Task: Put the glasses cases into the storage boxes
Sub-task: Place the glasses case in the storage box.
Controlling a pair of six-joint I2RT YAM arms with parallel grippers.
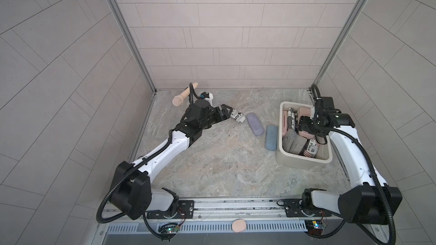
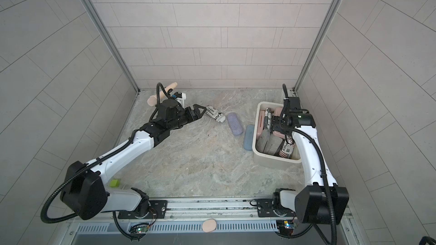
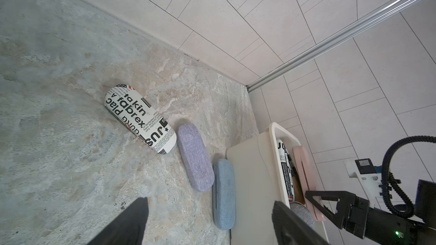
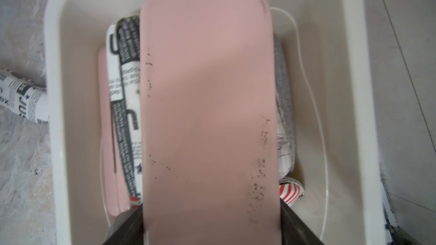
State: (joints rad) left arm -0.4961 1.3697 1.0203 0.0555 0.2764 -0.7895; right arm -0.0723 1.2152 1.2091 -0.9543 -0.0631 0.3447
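Observation:
The cream storage box (image 1: 304,159) (image 2: 276,157) (image 4: 56,137) stands at the right and holds several glasses cases: grey (image 1: 291,141), newspaper-print (image 1: 311,150) and pink (image 1: 285,121). My right gripper (image 1: 305,126) (image 4: 210,228) hangs over the box, shut on a pink case (image 4: 207,104). Three cases lie on the table left of the box: newspaper-print (image 1: 238,117) (image 3: 140,119), lavender (image 1: 255,123) (image 3: 195,156) and light blue (image 1: 270,137) (image 3: 224,194). My left gripper (image 1: 230,113) (image 3: 210,225) is open and holds nothing, its tips just over the near end of the newspaper-print case.
A pink cylinder with a wider round end sits in the back left corner, behind my left arm. A small pink oval pad (image 1: 238,225) lies on the front rail. A green block (image 2: 115,182) sits by the left arm's base. Tiled walls close three sides.

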